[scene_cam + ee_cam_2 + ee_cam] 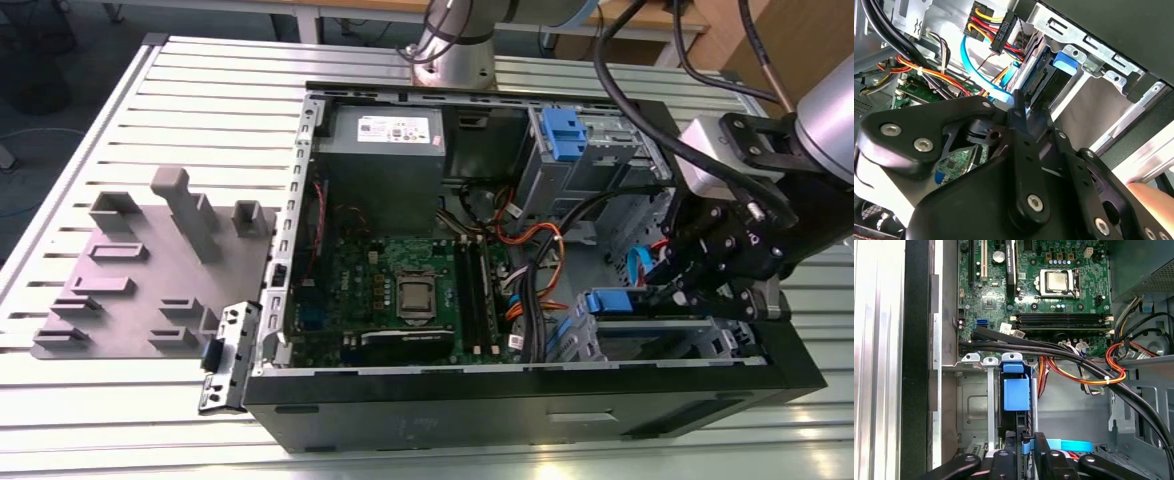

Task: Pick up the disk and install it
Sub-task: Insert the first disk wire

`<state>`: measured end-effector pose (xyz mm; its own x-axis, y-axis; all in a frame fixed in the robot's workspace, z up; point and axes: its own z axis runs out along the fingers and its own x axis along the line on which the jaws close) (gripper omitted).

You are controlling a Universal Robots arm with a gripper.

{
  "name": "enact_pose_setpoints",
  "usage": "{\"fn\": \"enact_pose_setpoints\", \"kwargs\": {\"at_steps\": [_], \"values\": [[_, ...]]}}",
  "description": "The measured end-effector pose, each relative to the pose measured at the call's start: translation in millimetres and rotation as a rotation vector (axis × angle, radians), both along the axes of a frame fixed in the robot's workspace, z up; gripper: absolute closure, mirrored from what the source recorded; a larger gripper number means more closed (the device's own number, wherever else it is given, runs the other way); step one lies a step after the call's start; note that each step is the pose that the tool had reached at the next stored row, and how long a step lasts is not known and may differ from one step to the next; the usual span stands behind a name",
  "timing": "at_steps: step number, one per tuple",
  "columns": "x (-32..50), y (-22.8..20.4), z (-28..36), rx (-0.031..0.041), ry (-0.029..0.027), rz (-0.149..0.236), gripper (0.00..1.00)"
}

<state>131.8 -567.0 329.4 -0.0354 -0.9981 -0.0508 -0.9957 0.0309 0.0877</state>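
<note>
The disk (1016, 392) stands on edge in the metal drive cage (974, 405) at the case's front corner, its blue carrier tab uppermost. In the exterior view the disk (617, 300) shows as a blue tab at the cage (667, 335) on that view's right. My gripper (1024, 450) is over the cage and shut on the disk's end, one black finger on each flat side. In the second wrist view the gripper (1019, 107) holds the disk (1041, 80) by its end, at the top of the cage. In the exterior view my gripper (681, 290) hangs just right of the blue tab.
The open computer case lies on a slatted table (134, 150). Black, orange and blue cables (1079, 370) run close past the cage. The motherboard (400, 290), grey power supply (380, 130) and another blue carrier (561, 135) fill the case. A grey fixture plate (147, 270) lies on the exterior view's left.
</note>
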Motion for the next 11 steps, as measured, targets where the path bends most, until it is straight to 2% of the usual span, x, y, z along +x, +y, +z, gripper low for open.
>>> {"fn": "enact_pose_setpoints", "kwargs": {"at_steps": [1, 5, 9, 11], "values": [[0.0, 0.0, 0.0, -0.0001, 0.0, 0.0, 0.71], [0.0, 0.1, 2.1, 0.0, -0.0001, 0.0, 0.71], [0.0, 0.0, 13.6, -0.0002, 0.0, 0.0, 0.71], [0.0, 0.0, 15.7, 0.0, -0.0001, 0.0, 0.71]]}}
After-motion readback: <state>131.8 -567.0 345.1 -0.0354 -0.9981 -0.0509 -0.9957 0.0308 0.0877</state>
